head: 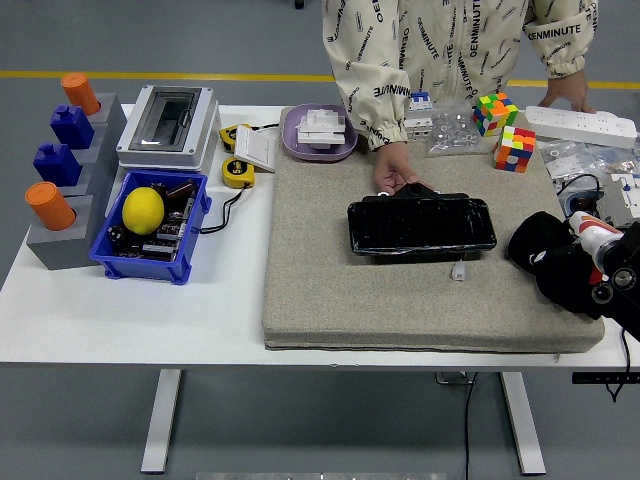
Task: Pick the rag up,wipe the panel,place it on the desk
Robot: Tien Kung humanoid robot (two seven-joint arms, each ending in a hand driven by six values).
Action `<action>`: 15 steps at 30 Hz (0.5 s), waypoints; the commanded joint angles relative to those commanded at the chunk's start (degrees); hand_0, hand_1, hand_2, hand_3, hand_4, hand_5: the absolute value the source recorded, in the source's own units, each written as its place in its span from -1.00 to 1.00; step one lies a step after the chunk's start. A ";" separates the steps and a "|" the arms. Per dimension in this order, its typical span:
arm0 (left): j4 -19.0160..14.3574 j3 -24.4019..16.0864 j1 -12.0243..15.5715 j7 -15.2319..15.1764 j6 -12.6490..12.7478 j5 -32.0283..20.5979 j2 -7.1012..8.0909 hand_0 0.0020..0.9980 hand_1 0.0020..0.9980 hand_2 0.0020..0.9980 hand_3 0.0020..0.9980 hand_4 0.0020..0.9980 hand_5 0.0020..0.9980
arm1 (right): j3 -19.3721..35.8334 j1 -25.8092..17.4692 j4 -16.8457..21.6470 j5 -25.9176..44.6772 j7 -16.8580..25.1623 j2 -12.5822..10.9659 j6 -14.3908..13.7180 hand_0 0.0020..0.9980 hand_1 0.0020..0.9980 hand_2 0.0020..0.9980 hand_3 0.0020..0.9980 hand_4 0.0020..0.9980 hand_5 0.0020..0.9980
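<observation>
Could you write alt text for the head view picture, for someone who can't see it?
A black panel lies on a grey mat on a white table, steadied at its far edge by a person's hand. The right robot hand rests on the mat's right side by a black rag. A blue bin holding a lemon sits at left.

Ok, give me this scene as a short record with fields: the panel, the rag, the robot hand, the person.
panel: black panel flat on the grey mat
rag: black rag at the mat's right edge, right of the panel
right robot hand: on the rag; grasp unclear
left robot hand: out of view
person: one hand on the panel's far edge, the other by the white power strip
</observation>
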 joint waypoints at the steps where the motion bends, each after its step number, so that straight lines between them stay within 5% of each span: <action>1: 0.00 0.00 -0.02 0.00 0.00 0.00 0.00 0.30 0.32 0.39 0.16 0.35 -0.12 | 0.04 0.00 0.15 0.01 0.00 -0.05 0.27 -0.12 -0.08 0.05 0.03 0.96 -0.08; 4: -0.02 0.00 -0.08 -0.01 -0.01 0.03 0.02 0.31 0.32 0.39 0.16 0.35 -0.12 | 0.20 0.02 0.36 0.23 0.00 -0.13 0.94 -0.05 -0.04 0.10 0.04 1.00 0.05; 15: -0.02 -0.05 -0.18 0.00 -0.02 0.06 0.03 0.31 0.32 0.39 0.16 0.35 -0.12 | 0.83 0.01 0.54 -0.10 0.23 -0.57 2.93 0.02 0.01 0.18 0.06 1.00 0.05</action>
